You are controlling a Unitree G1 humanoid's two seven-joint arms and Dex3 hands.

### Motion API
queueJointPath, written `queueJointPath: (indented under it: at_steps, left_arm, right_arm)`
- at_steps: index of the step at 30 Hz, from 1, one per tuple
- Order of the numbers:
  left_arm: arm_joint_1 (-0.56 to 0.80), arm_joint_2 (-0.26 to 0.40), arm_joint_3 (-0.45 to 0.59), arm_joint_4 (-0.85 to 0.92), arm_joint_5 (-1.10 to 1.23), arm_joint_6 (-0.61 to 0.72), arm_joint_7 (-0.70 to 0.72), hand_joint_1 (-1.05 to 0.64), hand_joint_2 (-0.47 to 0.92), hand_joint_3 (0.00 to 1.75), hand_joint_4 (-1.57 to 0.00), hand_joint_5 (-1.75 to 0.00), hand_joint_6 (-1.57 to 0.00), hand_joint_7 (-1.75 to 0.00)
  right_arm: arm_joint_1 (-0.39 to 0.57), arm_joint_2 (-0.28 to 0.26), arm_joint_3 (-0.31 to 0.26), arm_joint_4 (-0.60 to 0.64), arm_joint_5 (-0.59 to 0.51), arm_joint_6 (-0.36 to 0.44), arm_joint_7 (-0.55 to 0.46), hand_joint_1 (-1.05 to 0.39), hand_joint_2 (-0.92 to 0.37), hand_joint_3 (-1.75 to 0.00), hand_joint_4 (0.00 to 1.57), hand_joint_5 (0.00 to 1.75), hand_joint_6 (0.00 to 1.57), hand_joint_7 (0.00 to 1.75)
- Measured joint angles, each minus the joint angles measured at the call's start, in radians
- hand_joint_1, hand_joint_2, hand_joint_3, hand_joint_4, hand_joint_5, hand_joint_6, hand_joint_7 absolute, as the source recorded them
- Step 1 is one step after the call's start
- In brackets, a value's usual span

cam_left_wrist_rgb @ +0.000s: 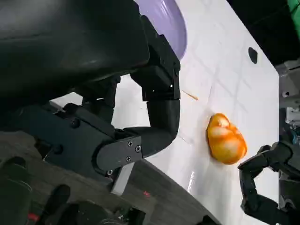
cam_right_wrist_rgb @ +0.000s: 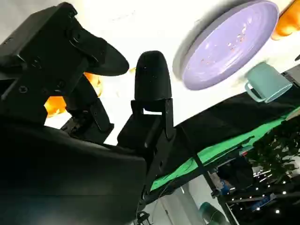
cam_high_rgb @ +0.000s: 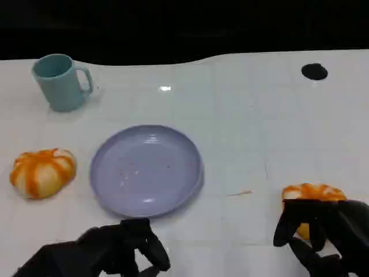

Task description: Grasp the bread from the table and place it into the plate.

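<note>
The right hand (cam_high_rgb: 323, 234) reaches over the orange-glazed round bread roll (cam_high_rgb: 313, 196) at the near right, fingers nearly closed, apparently lining up a grasp. The empty lavender round plate (cam_high_rgb: 146, 170) waits at centre, while the left hand (cam_high_rgb: 124, 248) rests idle with fingers curled, holding nothing.

Bare table (cam_high_rgb: 253, 127) lies right of the plate (cam_high_rgb: 104, 184) up to the near bread (cam_high_rgb: 311, 193), while a mug (cam_high_rgb: 60, 81) and second bread (cam_high_rgb: 43, 172) crowd the plate's left
</note>
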Motion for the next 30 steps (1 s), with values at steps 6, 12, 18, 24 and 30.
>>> queueJointPath:
  at_steps: [6, 12, 18, 24, 30]
  left_arm:
    - [0.000, 0.000, 0.000, 0.000, 0.000, 0.000, 0.000, -0.32, 0.80, 0.74, -0.62, -1.75, -0.60, -1.44]
    - [0.000, 0.000, 0.000, 0.000, 0.000, 0.000, 0.000, -0.32, 0.80, 0.74, -0.61, -1.75, -0.59, -1.43]
    - [0.000, 0.000, 0.000, 0.000, -0.001, 0.001, 0.000, -0.33, 0.80, 0.73, -0.62, -1.75, -0.59, -1.43]
    - [0.000, 0.000, 0.001, 0.001, -0.001, 0.001, 0.000, -0.34, 0.80, 0.72, -0.62, -1.75, -0.60, -1.43]
    - [0.000, 0.000, 0.001, 0.002, -0.001, 0.001, 0.000, -0.32, 0.80, 0.72, -0.62, -1.75, -0.60, -1.43]
  right_arm:
    - [0.000, 0.000, 0.000, 0.000, 0.000, 0.000, 0.000, -0.07, -0.22, -1.30, 0.95, 1.62, 0.97, 1.10]
    - [0.000, 0.000, 0.000, -0.002, 0.000, 0.003, 0.002, -0.07, -0.23, -1.30, 0.95, 1.61, 0.98, 1.09]
    - [0.000, 0.000, 0.000, -0.002, -0.001, 0.002, 0.002, -0.06, -0.22, -1.29, 0.96, 1.60, 0.98, 1.07]
    - [0.000, 0.000, 0.000, -0.002, -0.005, 0.002, 0.002, -0.06, -0.23, -1.28, 0.96, 1.60, 0.98, 1.07]
    - [0.000, 0.000, 0.000, -0.002, -0.005, 0.002, 0.001, -0.04, -0.24, -1.24, 0.92, 1.63, 0.96, 1.01]
